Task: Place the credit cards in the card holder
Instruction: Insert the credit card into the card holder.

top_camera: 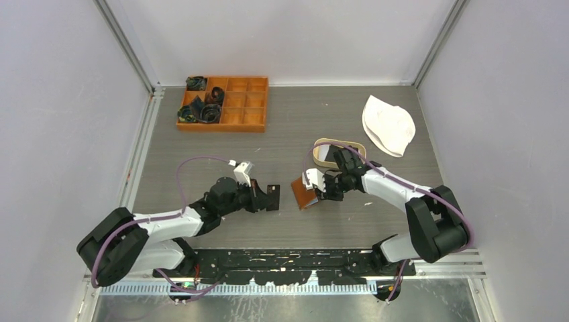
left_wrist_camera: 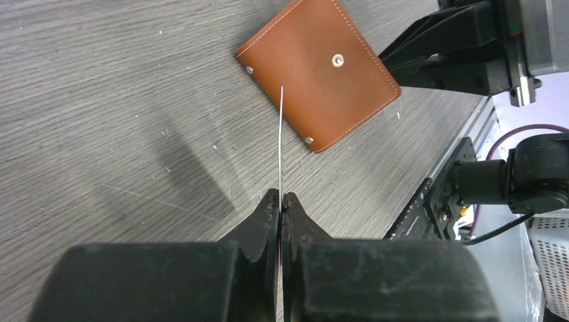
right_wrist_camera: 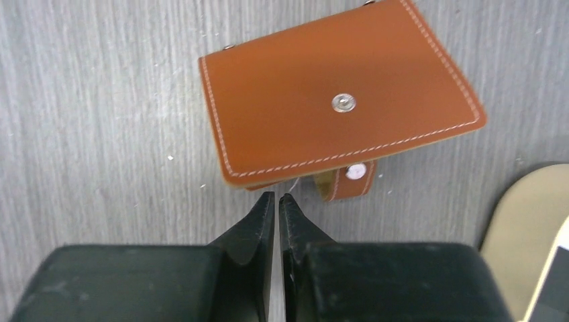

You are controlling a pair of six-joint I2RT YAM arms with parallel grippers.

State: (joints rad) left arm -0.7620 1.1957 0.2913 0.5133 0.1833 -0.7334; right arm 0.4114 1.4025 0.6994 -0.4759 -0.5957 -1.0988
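The card holder (top_camera: 304,193) is a folded brown leather wallet with a small stud, lying mid-table between the arms; it also shows in the left wrist view (left_wrist_camera: 322,74) and the right wrist view (right_wrist_camera: 335,114). My left gripper (top_camera: 273,198) (left_wrist_camera: 280,196) is shut on one credit card (left_wrist_camera: 281,134), seen edge-on as a thin pale line pointing at the wallet. My right gripper (top_camera: 321,190) (right_wrist_camera: 276,196) has its jaws almost together, tips at the wallet's near edge beside the strap tab (right_wrist_camera: 345,181); no leather shows between them. Another dark card (top_camera: 327,155) lies in the oval tray.
The oval tan tray (top_camera: 335,141) (right_wrist_camera: 516,215) stands just behind my right gripper. An orange compartment box (top_camera: 235,111) with dark coiled items sits at the back left. A white cloth (top_camera: 388,125) lies at the back right. Walls enclose three sides.
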